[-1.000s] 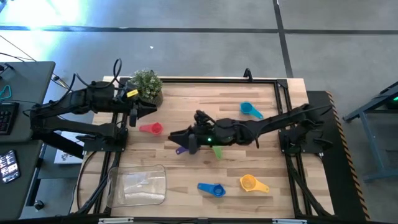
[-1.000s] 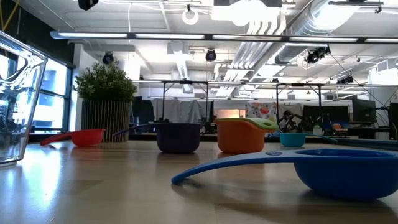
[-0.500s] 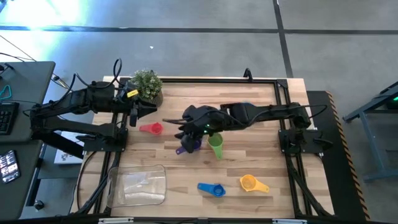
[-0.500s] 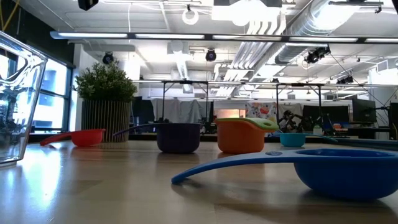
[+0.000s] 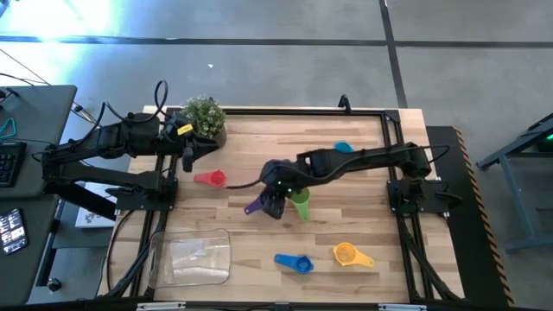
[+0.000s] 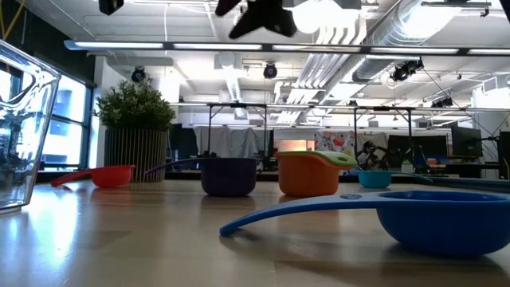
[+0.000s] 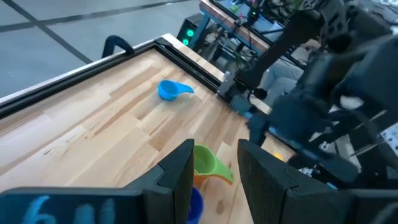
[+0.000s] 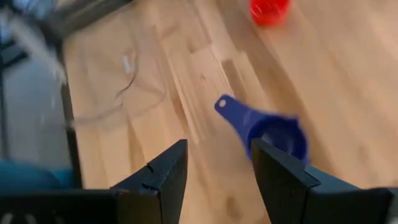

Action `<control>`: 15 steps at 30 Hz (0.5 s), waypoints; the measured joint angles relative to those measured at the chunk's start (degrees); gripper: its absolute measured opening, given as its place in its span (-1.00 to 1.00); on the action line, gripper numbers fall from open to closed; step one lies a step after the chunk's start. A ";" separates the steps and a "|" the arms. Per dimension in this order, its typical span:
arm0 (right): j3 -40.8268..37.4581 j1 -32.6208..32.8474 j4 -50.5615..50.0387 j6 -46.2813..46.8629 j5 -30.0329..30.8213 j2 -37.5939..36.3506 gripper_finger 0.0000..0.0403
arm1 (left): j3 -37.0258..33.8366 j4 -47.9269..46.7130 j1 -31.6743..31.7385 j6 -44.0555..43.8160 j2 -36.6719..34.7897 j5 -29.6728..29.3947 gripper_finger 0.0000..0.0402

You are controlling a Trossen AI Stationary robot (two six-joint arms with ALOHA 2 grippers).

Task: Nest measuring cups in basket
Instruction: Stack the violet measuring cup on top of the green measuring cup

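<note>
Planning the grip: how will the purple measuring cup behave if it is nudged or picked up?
The purple measuring cup looks like thin rigid plastic, so probably light and apt to slide on the smooth wooden table. Sitting upright on its flat base, it should not roll, but its handle may swing it round.

Bright, even ceiling light (strong floor glare in the high view's upper-left corner); right wrist view motion-blurred.

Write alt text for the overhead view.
The right gripper hangs open over the purple cup, beside the green cup, mid-table. Red, light blue, blue and yellow cups lie scattered; the clear basket sits empty.
</note>
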 joint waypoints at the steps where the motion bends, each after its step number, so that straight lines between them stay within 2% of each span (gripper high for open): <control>1: -1.07 0.00 0.71 5.41 -0.33 0.00 -0.16 | 0.00 -0.01 0.01 -0.04 0.00 -0.03 -0.43; 7: -7.25 0.68 6.95 32.16 -0.80 0.00 -0.16 | 0.00 -0.02 0.00 -1.40 0.02 -0.05 -0.43; 10: -10.72 1.39 10.99 38.52 -0.81 0.00 -0.16 | 0.00 -0.05 0.00 -1.60 0.01 -0.05 -0.43; 15: -15.12 2.74 11.48 48.68 0.34 0.00 -0.16 | 0.00 -0.19 0.00 -1.66 0.02 -0.05 -0.43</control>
